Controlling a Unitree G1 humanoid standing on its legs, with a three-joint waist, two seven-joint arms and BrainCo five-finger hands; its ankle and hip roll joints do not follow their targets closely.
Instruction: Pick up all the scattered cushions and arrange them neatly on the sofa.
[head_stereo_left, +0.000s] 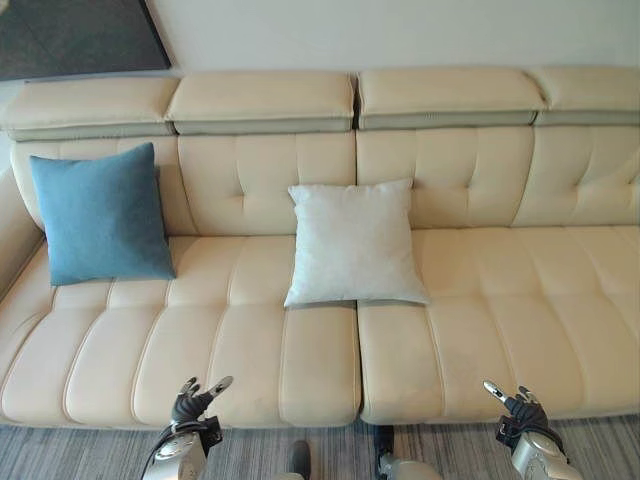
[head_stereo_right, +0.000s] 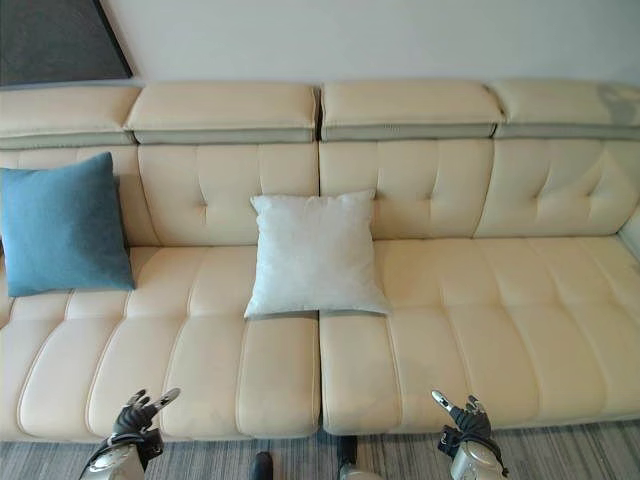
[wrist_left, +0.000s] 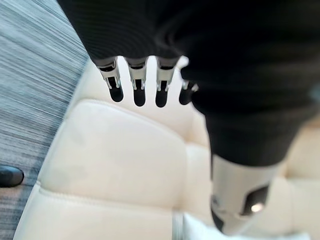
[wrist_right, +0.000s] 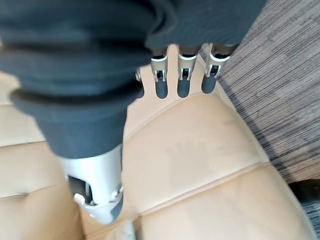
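both hands, left hand (head_stereo_left: 192, 403) and right hand (head_stereo_left: 521, 408), open, empty.

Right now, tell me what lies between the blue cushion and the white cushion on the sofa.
Nothing: between the blue cushion and the white cushion there is bare cream sofa seat and backrest, as the left eye view shows.

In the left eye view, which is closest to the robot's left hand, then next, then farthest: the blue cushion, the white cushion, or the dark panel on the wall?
From the left hand, low at the sofa's front edge:
1. White cushion, mid-sofa, leaning on the backrest.
2. Blue cushion, upright at the sofa's left end; its lower corner comes close to the white one's, so this is a narrow call.
3. Dark panel, on the wall, behind the sofa.
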